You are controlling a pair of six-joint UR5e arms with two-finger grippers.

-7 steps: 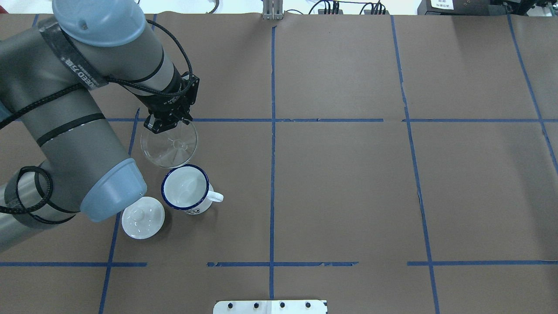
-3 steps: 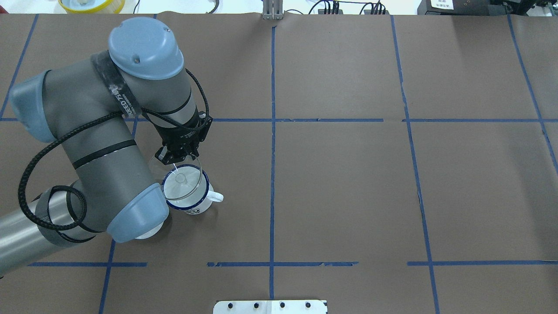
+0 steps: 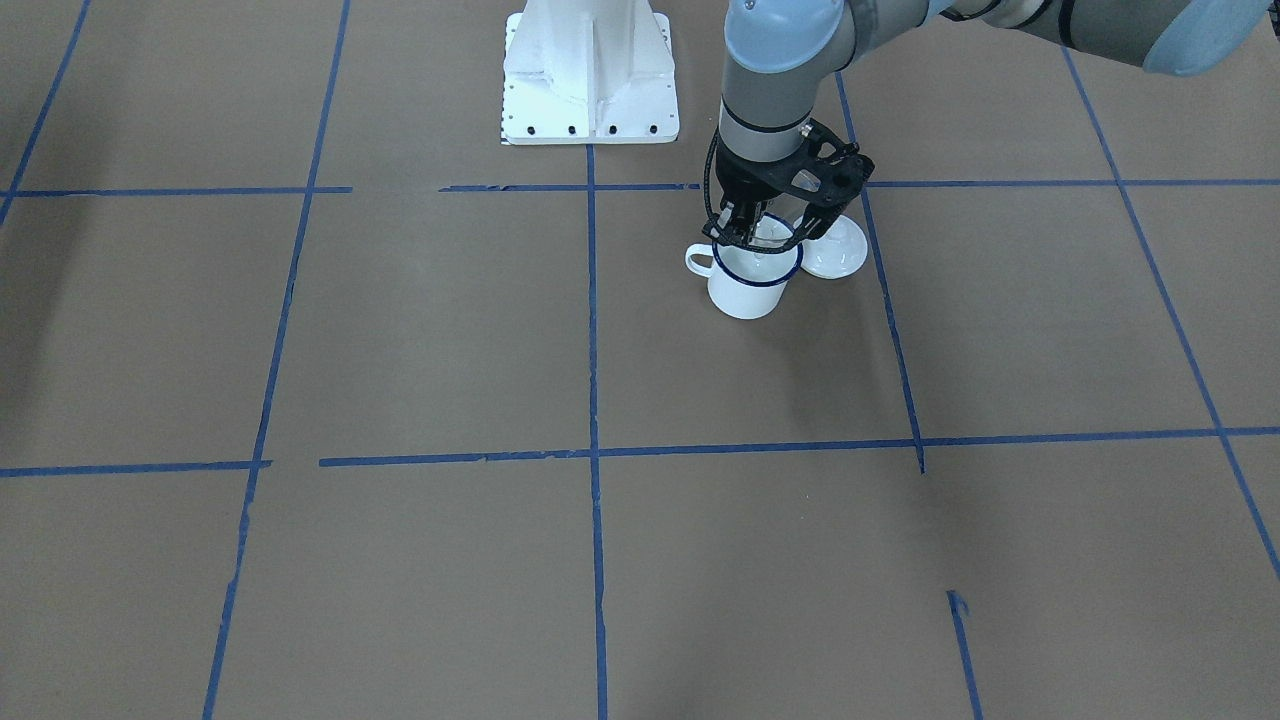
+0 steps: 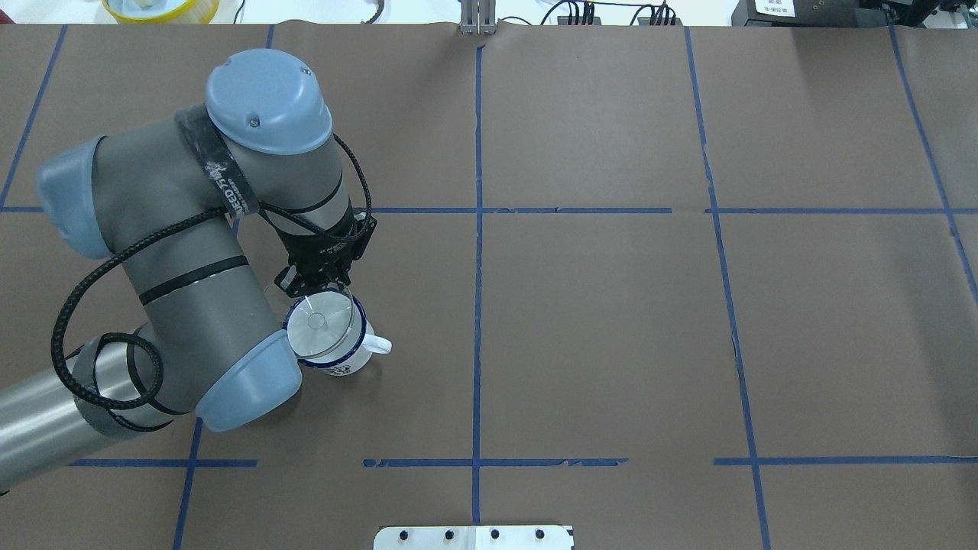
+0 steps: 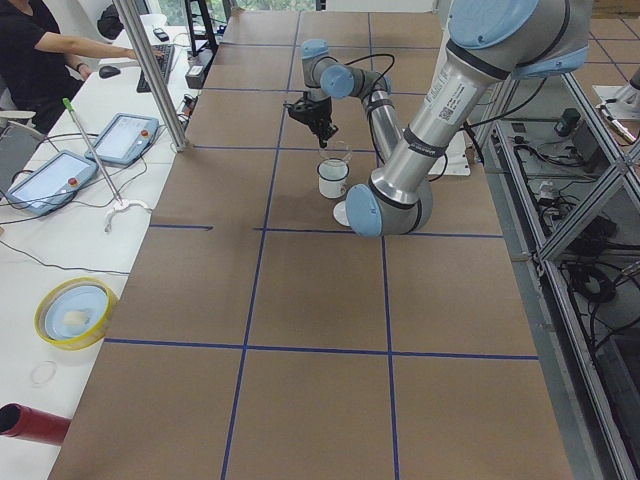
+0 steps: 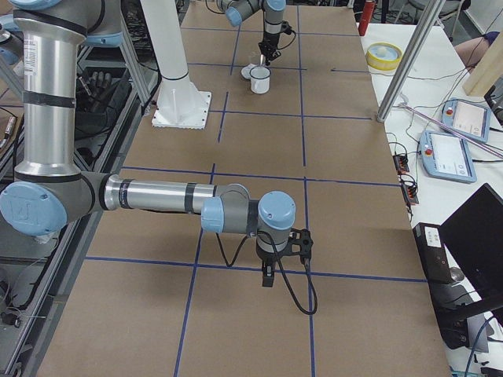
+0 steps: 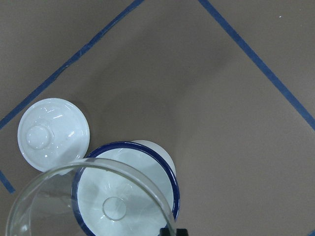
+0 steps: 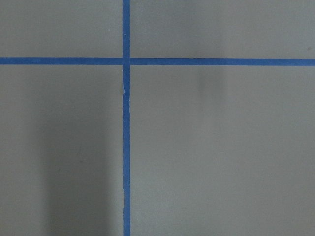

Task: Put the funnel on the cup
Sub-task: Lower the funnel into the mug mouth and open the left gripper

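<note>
The clear funnel (image 4: 317,321) hangs over the mouth of the white mug with a dark blue rim (image 4: 341,367), spout pointing down into it. My left gripper (image 4: 309,285) is shut on the funnel's far rim, just above the mug. In the left wrist view the funnel (image 7: 114,208) overlaps the mug (image 7: 167,169). In the front view the gripper (image 3: 745,235) stands over the mug (image 3: 745,295). I cannot tell whether the funnel touches the mug. My right gripper (image 6: 267,276) shows only in the exterior right view, far from the mug; it is open.
A white domed lid with a knob (image 3: 835,255) lies beside the mug, also in the left wrist view (image 7: 53,133); my left elbow hides it from overhead. A yellow bowl (image 4: 160,8) sits beyond the table's far edge. Blue tape lines cross the brown table.
My left gripper carried the funnel from beyond the mug to directly over its mouth and lowered it. My left elbow now covers the lid in the overhead view.
</note>
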